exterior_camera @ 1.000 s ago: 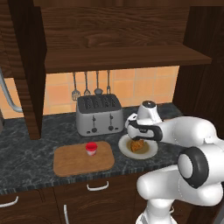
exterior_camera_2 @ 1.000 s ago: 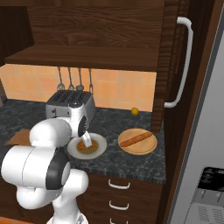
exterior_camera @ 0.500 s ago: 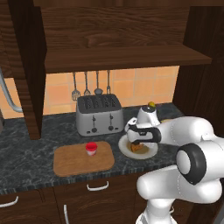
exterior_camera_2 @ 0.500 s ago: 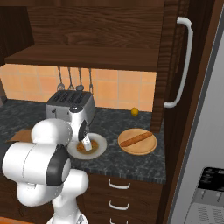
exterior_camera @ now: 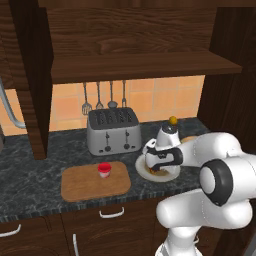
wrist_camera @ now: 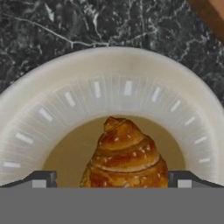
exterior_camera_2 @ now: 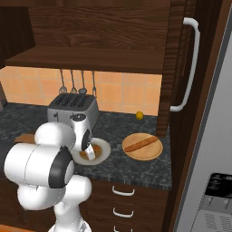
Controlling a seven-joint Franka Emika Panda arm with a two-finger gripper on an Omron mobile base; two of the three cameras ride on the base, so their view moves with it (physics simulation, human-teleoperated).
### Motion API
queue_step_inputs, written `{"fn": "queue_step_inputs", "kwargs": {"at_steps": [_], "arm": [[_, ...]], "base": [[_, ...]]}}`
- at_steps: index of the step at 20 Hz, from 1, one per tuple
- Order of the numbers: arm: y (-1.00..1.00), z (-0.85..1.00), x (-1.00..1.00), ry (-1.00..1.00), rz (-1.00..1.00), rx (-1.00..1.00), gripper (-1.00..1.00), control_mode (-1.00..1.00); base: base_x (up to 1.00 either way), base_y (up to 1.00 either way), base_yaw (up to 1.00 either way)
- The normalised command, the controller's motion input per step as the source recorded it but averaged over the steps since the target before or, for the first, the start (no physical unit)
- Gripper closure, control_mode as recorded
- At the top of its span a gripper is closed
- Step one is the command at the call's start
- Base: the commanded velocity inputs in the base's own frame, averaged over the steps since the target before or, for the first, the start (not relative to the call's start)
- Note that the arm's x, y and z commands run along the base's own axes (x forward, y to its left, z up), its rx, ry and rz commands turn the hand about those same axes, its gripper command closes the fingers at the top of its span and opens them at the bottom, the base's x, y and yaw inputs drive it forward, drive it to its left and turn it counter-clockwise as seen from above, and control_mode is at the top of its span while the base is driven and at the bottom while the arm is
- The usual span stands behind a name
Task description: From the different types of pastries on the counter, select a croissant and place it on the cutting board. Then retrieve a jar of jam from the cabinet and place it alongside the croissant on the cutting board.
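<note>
Between the open gripper (wrist_camera: 111,181) fingertips lies the croissant (wrist_camera: 124,155).

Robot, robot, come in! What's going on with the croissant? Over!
Gripper open, fingers either side of croissant. Croissant on white plate, not lifted. Jam jar on cutting board. Nothing blocking.

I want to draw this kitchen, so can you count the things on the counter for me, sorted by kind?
Pastries: 2 (chunky golden-brown croissant, long thin orange-brown stick)
Plates: 2 (round white plate, round wooden plate)
Boards: 1 (light-brown wooden cutting board)
Jars: 1 (small red-lidded jar)
Toasters: 1 (silver toaster)
Small yellow-orange balls: 1
Total: 8
</note>
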Motion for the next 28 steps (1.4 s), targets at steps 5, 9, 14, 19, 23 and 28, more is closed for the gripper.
{"fn": "queue_step_inputs", "kwargs": {"at_steps": [5,9,14,19,23,28], "arm": [[0.0,-0.18,-0.07,0.0,0.0,0.0,-1.0,-1.0],[0.0,-0.24,0.0,0.03,0.0,0.0,-1.0,-1.0],[0.01,-0.33,0.0,0.07,0.0,0.02,1.0,-1.0],[0.06,-0.27,-0.18,0.07,-0.03,0.04,1.0,-1.0],[0.0,-0.04,-0.31,0.08,-0.01,0.1,1.0,-1.0],[0.0,0.0,-0.38,0.01,0.0,0.05,1.0,-1.0]], "base": [[0.0,0.0,0.0],[0.0,0.0,0.0],[0.0,0.0,0.0],[0.0,0.0,0.0],[0.0,0.0,0.0],[0.0,0.0,0.0]]}}
